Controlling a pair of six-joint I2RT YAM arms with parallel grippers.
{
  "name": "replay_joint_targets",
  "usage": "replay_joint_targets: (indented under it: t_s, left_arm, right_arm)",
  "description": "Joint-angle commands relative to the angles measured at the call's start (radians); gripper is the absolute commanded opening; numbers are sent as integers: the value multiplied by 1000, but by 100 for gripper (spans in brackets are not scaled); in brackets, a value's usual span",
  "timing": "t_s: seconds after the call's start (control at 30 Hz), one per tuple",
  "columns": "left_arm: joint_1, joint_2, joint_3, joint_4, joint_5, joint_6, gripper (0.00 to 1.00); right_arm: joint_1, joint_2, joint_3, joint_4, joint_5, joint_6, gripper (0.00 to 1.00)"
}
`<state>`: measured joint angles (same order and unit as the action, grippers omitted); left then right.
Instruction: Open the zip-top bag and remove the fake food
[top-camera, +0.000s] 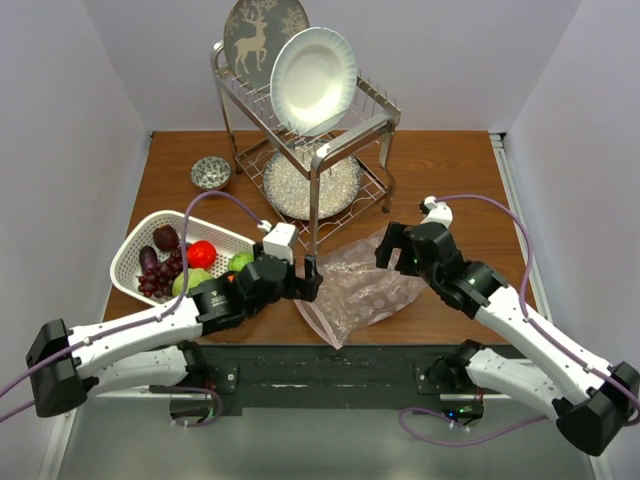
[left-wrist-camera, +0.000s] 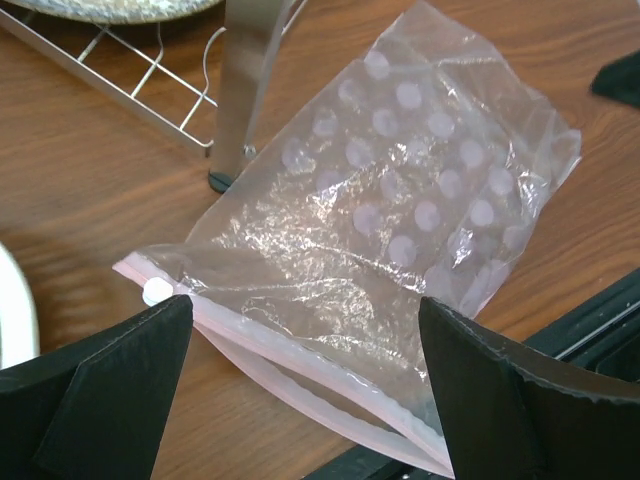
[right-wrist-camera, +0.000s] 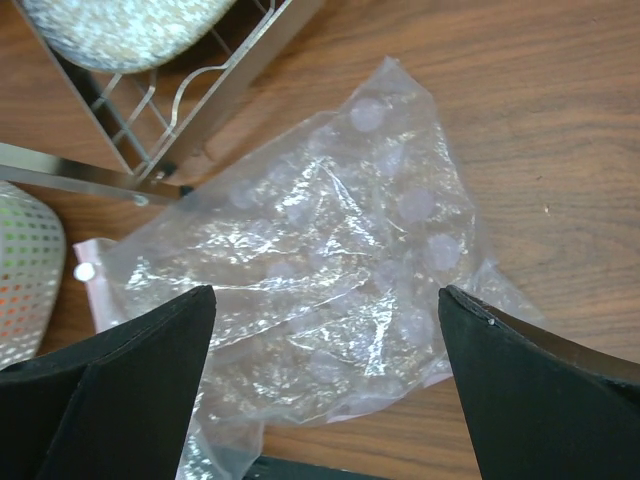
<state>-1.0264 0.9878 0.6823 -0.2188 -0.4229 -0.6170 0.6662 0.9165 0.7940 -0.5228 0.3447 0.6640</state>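
Tabletop (top-camera: 450, 170) holds a metal dish rack (top-camera: 360, 133); zip-top bag (top-camera: 358, 290) lies flat at its near edge, fake food (top-camera: 200, 255) in white basket (top-camera: 150, 220) leftward. Left gripper (left-wrist-camera: 305, 310) and right gripper (right-wrist-camera: 328, 295) hover over the bag, spread wide, empty.

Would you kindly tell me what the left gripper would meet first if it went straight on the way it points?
Probably the crinkly clear plastic zip-top bag, near its pinkish zip strip, right ahead of the open left gripper; depth is unclear.
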Motion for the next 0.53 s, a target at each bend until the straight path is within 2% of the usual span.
replay_joint_targets:
  t_s: [0.0,0.13,0.3,0.5]
  left_arm:
    - [-24,-29,-74,139,-59,-40,100]
    - [-24,-89,-130,202,-5,-49,100]
    - [-24,-87,-90,141,-48,-17,100]
    - [-23,-127,-101,167,-100,16,100]
  right_arm:
    - [0,-59,-13,12,-24,37,98]
    - [-1,-154,-71,15,19,60,98]
    - [-2,-246,-111,27,46,82,98]
    - [0,-266,-130,1,89,89,98]
